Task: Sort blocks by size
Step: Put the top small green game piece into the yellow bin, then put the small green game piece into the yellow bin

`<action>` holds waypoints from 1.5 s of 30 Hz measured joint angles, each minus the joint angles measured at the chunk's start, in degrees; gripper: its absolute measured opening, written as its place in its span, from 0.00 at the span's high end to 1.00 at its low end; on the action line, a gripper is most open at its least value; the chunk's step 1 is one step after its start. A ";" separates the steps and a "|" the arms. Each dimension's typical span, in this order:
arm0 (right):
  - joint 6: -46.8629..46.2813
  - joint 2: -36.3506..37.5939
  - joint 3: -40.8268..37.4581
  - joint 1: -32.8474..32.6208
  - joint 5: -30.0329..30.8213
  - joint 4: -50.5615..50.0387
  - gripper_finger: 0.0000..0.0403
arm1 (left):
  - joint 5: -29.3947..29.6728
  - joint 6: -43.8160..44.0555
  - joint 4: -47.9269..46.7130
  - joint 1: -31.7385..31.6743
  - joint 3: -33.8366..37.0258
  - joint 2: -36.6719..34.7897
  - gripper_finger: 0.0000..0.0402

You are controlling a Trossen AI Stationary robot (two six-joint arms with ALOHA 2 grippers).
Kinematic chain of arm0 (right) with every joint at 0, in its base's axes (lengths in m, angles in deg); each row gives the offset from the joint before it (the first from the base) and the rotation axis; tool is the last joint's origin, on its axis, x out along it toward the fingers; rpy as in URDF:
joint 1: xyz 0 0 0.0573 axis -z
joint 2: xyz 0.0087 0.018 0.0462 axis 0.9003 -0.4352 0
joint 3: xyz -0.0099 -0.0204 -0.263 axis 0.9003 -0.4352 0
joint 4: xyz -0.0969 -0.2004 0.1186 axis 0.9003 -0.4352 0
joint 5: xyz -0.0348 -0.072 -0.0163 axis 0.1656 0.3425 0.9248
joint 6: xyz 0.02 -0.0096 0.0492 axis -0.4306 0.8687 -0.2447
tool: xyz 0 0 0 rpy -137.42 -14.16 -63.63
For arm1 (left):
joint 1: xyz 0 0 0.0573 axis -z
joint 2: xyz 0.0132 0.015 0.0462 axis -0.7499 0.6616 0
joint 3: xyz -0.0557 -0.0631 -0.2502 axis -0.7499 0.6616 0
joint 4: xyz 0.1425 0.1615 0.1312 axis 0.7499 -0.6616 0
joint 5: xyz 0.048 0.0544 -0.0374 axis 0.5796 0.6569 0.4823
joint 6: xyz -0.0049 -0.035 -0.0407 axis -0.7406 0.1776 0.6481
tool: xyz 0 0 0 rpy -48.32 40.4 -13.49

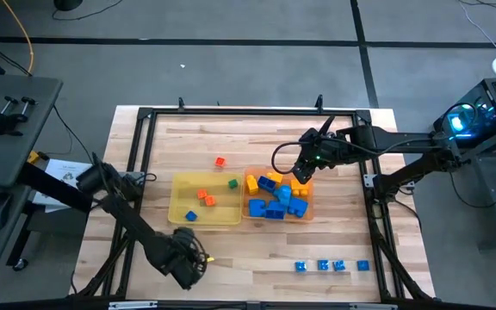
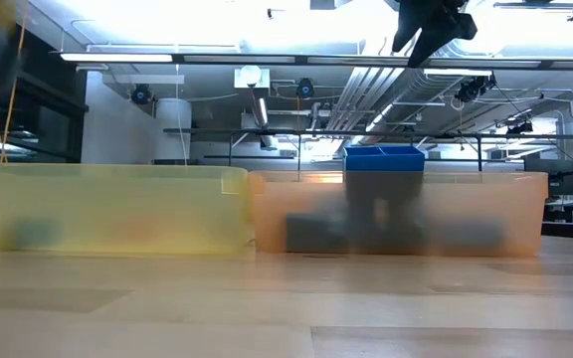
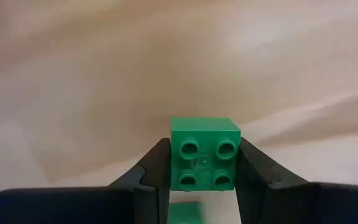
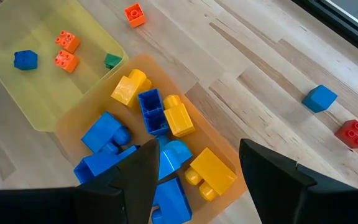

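— Left gripper?
— Near the desk's front edge, jaws clamped on a small green studded plastic brick.
— Right gripper?
— Jaws spread, empty, above the translucent orange tray crowded with larger blue and yellow bricks.

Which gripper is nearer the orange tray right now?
Right. The right gripper hovers open above the orange tray; the left gripper, holding a green block, is past the yellow tray.
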 joint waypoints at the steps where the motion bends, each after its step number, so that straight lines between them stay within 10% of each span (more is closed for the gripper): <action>1: 0.00 0.00 0.00 0.00 -0.02 -0.01 0.46 | 2.40 -2.39 -0.23 -0.23 0.00 -2.10 0.76; 10: -0.31 0.00 0.00 0.00 0.01 0.00 0.46 | 34.29 -28.06 -7.41 -7.19 -0.17 -24.03 0.76; 18: -1.04 0.00 0.01 0.00 0.01 -0.01 0.46 | 13.40 -55.38 -11.67 -25.49 -0.07 -25.57 0.38; 24: -2.07 0.00 0.01 0.00 0.00 -0.19 0.46 | 3.19 -61.28 -7.85 -26.83 -0.04 -25.75 0.22; 31: -1.73 0.00 0.00 0.00 0.23 -0.19 0.46 | 10.20 -29.65 -6.50 -8.09 0.80 -24.92 0.21; 36: -0.62 0.00 0.01 0.00 0.30 -0.19 0.46 | 4.47 -4.55 -2.91 4.72 1.70 -16.03 0.21; 45: -0.46 0.00 -0.01 0.00 0.28 -0.19 0.46 | -2.11 9.34 12.97 8.23 1.68 -3.65 0.21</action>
